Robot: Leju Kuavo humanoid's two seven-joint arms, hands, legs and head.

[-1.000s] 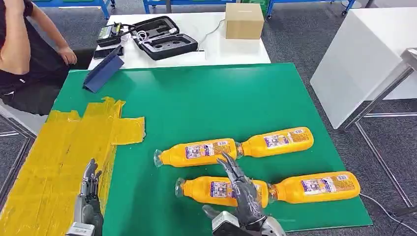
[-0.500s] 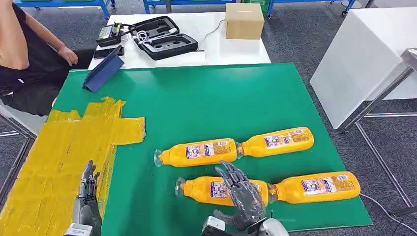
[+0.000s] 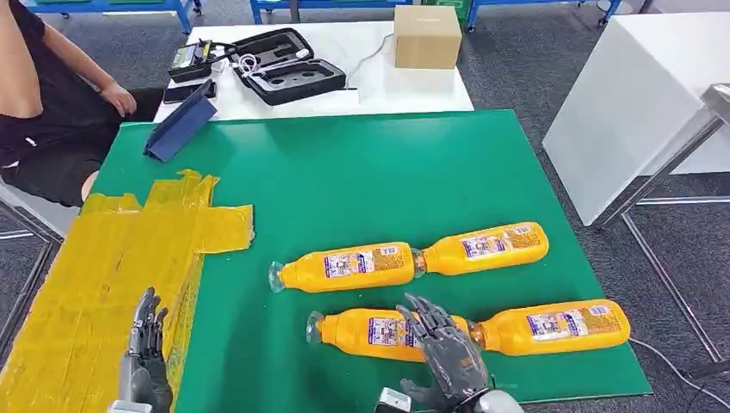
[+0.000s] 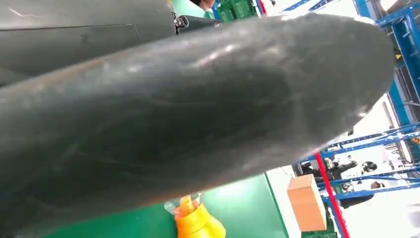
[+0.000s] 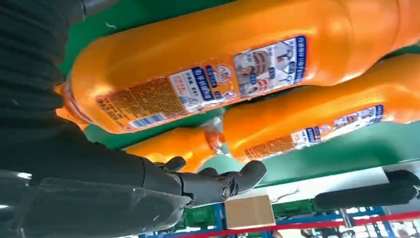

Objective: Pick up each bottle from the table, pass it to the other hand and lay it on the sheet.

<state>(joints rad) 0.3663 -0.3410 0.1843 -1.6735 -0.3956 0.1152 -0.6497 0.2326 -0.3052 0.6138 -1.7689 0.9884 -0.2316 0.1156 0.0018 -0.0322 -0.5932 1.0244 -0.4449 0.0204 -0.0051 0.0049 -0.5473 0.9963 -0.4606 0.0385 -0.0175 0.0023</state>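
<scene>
Four orange bottles lie on the green mat (image 3: 361, 172): far-left bottle (image 3: 349, 267), far-right bottle (image 3: 482, 247), near-left bottle (image 3: 366, 333), near-right bottle (image 3: 555, 327). My right hand (image 3: 448, 357) hovers over the base end of the near-left bottle (image 5: 208, 74), fingers stretched out above it and thumb (image 5: 218, 183) held apart from it; it grips nothing. My left hand (image 3: 145, 361) stands empty with fingers apart over the near edge of the yellow sheet (image 3: 103, 275). In the left wrist view a dark finger (image 4: 173, 114) covers most of the picture, with a bottle neck (image 4: 195, 218) beyond it.
Behind the mat a white table holds a black case (image 3: 284, 64) and a cardboard box (image 3: 426, 36). A blue folder (image 3: 181, 120) leans at the mat's far-left corner. A person (image 3: 43, 103) sits at the far left. Another white table (image 3: 637, 95) stands to the right.
My right hand has sunk lower over the near-left bottle. My left hand has barely moved. The bottles have not moved.
</scene>
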